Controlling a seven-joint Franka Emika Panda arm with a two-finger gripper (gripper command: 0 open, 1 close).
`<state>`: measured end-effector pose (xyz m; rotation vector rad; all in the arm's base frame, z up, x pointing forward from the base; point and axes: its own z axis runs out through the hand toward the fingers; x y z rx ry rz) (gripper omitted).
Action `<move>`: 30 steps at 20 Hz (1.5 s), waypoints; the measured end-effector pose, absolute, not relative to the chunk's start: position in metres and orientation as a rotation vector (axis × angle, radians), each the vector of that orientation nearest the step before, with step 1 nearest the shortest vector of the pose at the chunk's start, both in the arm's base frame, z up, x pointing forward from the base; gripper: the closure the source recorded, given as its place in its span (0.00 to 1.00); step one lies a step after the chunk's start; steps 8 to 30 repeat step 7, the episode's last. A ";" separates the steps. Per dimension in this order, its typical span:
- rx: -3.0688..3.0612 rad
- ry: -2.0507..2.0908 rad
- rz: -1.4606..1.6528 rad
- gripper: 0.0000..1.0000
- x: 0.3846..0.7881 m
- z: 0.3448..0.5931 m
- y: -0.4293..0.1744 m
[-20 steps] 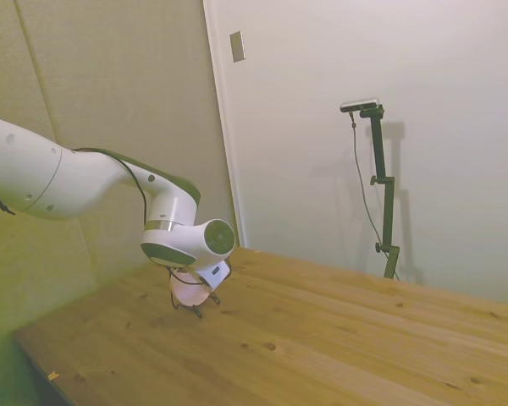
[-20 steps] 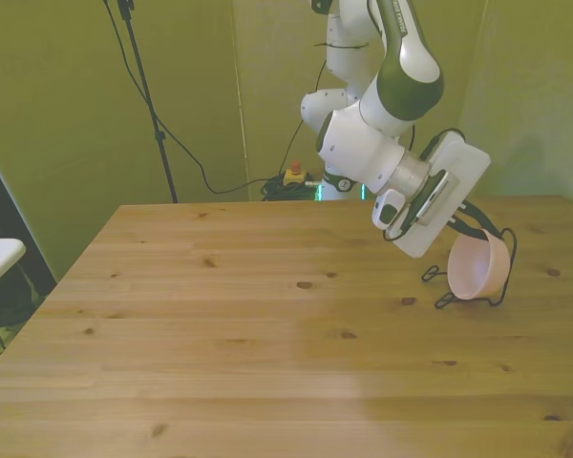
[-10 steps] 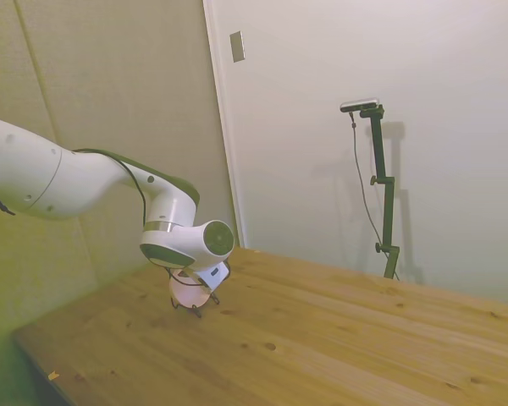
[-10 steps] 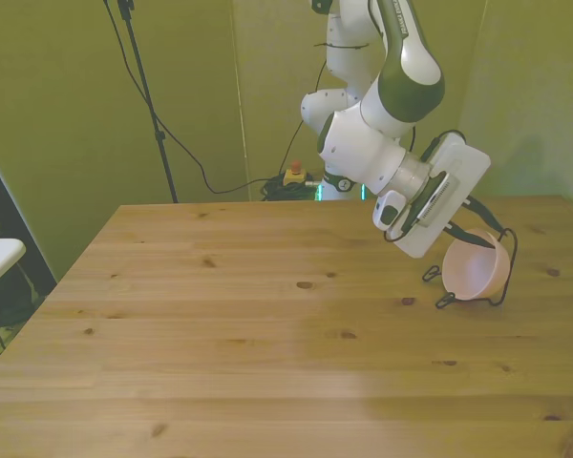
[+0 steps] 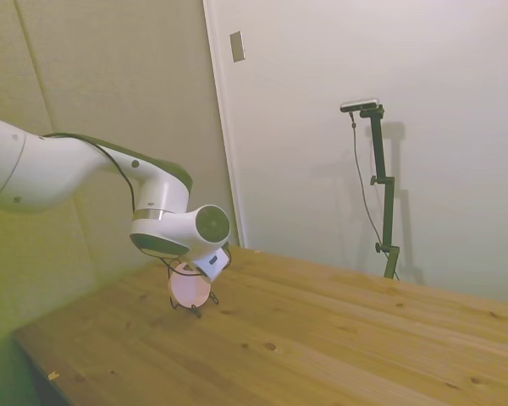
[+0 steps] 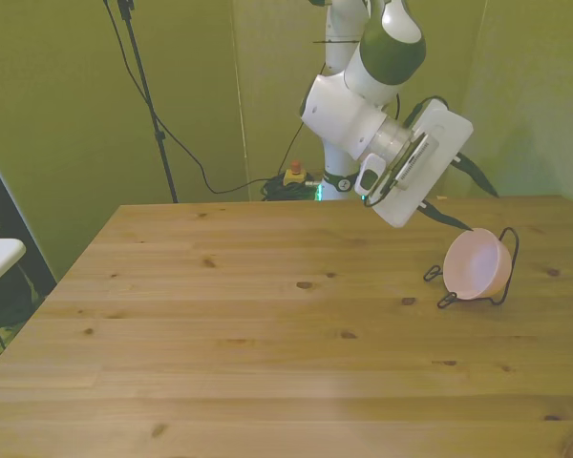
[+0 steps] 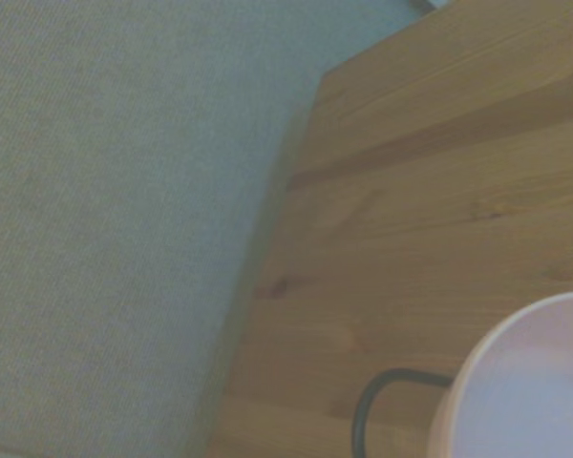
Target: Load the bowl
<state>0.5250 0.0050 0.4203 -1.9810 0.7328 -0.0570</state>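
Since the bowl (image 6: 475, 265) is already sitting on edge in the wire rack (image 6: 509, 240), I'm reading this as the let-go-and-back-off bit of the load.

- jaws (image 6: 484, 212): they're hanging apart with nothing between them, both dark fingers showing in the front view. The side view is hiding them behind the wrist.
- bowl: it's resting just below the jaws, tilted up with its hollow turned towards them. The wrist view is only catching a blurry slice of the pink rim (image 7: 535, 391).
- rack: the thin dark loop is wrapping around the far side of the bowl from the jaws, and its little feet are standing on the surface (image 6: 267, 334). One curl of wire (image 7: 365, 420) is showing beside the rim up close.
- gap: the lower finger is hovering very near the bowl's top edge. It's looking just clear to me, but I can't swear they aren't touching.
- step in hand: my guess is clearing the jaws away from the rack, with the load itself looking pretty much done.
- doing it well: I'd be keeping the jaws wide and going up and back along the line they're pointing, not sweeping sideways. That lower finger is the one to be watching.
- risk: the rack is looking light and springy, so a small nudge on the rim or the loop could be tipping the bowl out or dragging the whole thing across the surface.
- rest of the surface: nothing else is sitting anywhere near the jaws.
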 end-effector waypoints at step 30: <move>-2.158 0.959 -0.060 0.00 0.488 0.455 -0.019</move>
